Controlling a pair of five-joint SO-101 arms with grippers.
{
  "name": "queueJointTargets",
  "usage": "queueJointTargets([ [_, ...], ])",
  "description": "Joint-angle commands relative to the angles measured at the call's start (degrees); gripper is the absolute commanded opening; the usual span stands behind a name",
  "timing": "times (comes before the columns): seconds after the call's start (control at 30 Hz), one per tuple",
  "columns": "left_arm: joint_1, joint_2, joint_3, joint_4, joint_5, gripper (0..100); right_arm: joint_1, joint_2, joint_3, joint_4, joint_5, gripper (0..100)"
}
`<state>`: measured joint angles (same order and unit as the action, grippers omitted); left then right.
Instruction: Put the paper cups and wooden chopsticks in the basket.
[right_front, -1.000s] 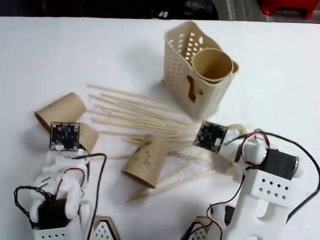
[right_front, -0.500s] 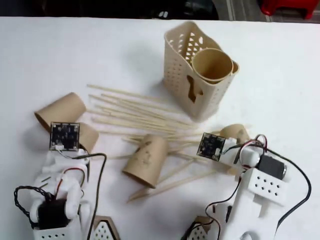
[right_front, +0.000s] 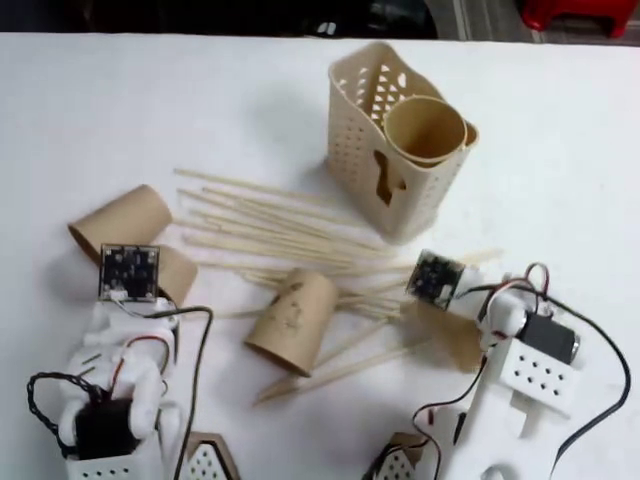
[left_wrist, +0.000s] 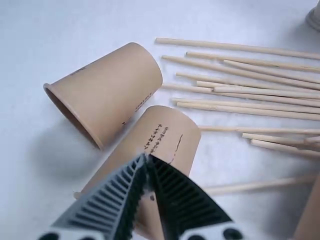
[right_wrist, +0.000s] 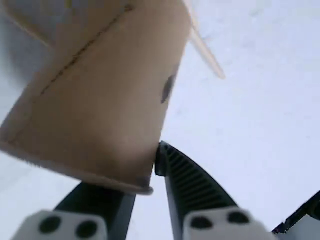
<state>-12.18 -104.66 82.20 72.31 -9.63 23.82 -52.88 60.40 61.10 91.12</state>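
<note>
Right arm: sits farther toward the right edge of the high view than a second ago, wrist board now closer to the frame's right side. Left arm: unchanged in place.

Right hand (right_wrist: 142, 172): grasps a held paper cup (right_wrist: 100, 85) at its rim, with one finger beside the wall and the other mostly hidden behind it. Appears at lower right of the high view, partly under the arm.

Left hand (left_wrist: 146, 159): clenched, tips meeting, nothing between them. Hangs over the near lying cup (left_wrist: 160, 140), which lies on its side just beside the far lying cup (left_wrist: 105, 92). Both sit at centre left of the high view.

Basket (right_front: 385, 150): upright on the white counter (right_front: 100, 100), upper centre-right of the high view. Holds one standing cup (right_front: 425, 128).

Wooden chopsticks (right_front: 270, 225): loose on the counter, spread from centre left toward the basket's foot.

Middle cup (right_front: 292, 320): lies on its side at lower centre, across several chopsticks.
</note>
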Motion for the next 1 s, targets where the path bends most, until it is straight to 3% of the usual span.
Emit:
queueJointTargets([
  [0.0, -0.5, 0.0, -1.1, -1.1, -0.6, 3, 0.7, -0.7, -5.3, -0.6, -4.7, 1.9],
  [0.7, -0.4, 0.0, 0.4, -2.8, -0.6, 3, 0.1, -0.7, -29.5, -0.5, -42.7, 1.9],
  [0.97, -0.4, 0.0, 0.4, -2.8, -0.6, 3, -6.2, -0.3, -39.6, 1.5, -53.9, 1.9],
])
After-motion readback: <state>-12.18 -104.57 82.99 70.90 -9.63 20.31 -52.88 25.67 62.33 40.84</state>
